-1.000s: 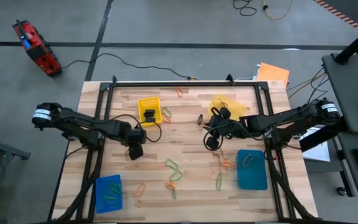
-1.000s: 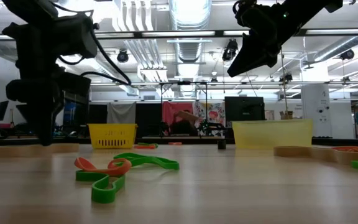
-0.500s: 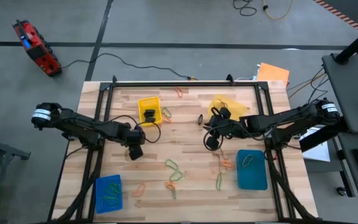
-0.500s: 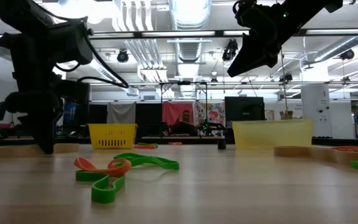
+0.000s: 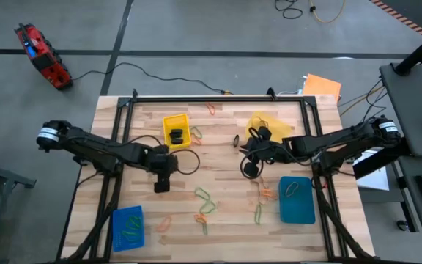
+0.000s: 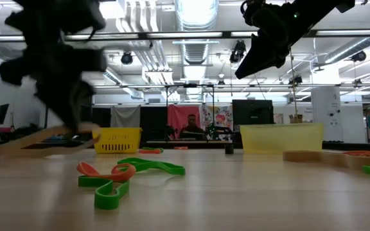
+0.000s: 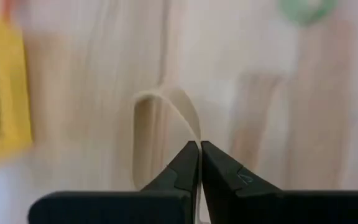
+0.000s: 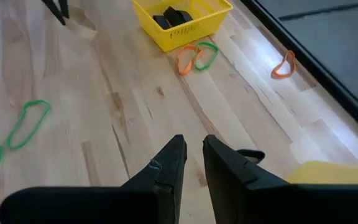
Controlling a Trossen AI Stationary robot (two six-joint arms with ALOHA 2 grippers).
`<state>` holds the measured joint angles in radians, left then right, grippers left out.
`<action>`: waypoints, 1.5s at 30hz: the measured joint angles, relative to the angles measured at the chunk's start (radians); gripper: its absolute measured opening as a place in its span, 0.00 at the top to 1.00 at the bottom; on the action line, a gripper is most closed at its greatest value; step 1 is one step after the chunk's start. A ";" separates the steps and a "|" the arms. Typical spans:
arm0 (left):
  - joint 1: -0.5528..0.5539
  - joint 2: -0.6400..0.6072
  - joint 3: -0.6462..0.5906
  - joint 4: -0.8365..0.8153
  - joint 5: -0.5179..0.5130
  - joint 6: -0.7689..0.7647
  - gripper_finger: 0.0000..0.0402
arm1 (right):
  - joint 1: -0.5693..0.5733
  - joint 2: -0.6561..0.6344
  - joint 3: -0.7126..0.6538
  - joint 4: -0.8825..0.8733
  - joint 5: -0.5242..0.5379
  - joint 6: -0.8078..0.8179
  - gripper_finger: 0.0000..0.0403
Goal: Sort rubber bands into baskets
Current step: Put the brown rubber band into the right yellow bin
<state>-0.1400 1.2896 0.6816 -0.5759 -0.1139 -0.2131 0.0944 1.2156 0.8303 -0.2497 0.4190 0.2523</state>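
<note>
My left gripper [image 7: 199, 149] is shut on a tan rubber band [image 7: 166, 118] at the table's left middle [image 5: 161, 186], near the bright yellow basket [image 5: 176, 130]. My right gripper [image 8: 191, 144] hangs high over the table's middle [image 5: 249, 169], its fingers a narrow gap apart with nothing between them. Green and orange rubber bands [image 5: 205, 198] lie loose on the wood. The pale yellow basket [image 5: 264, 126], the blue basket [image 5: 128, 228] and the teal basket [image 5: 297, 199] stand on the table. My left gripper pinches the tan band's near end [image 7: 193, 134] between its two fingertips, coming from above. The loop reaches out ahead of the fingers. In the low view the held end [image 6: 85, 133] is raised and the other end [image 6: 8, 147] is down at the table.
Black bands lie in the yellow basket [image 8: 182, 22]. An orange and a green band [image 8: 194, 57] lie beside it, and another orange band [image 8: 284, 64] near the far edge. More bands [image 5: 267, 192] lie left of the teal basket. A black frame [image 5: 218, 98] runs along the table's far edge.
My left gripper has shut on the tan band and shifted a little toward the table's right and near edges. The band's held end has come up off the wood; its other end has stayed down.
</note>
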 joint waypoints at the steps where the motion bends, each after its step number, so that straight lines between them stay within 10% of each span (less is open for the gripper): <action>1: -0.005 -0.001 0.027 0.004 0.000 0.033 1.00 | 0.002 0.000 0.000 0.006 0.000 -0.018 0.87; 16: -0.009 0.000 0.328 0.056 0.000 0.343 1.00 | 0.071 0.173 -0.001 0.534 -0.049 -0.547 0.83; 33: 0.001 0.001 0.338 0.089 -0.175 0.180 1.00 | 0.069 0.437 0.279 0.497 -0.113 -0.329 0.40; 45: -0.001 0.001 0.337 0.089 -0.175 0.177 1.00 | 0.029 0.572 0.446 0.394 -0.105 -0.247 0.41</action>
<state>-0.1406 1.2907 1.0187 -0.4866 -0.2890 -0.0357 0.1238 1.7876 1.2764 0.1444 0.3142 0.0048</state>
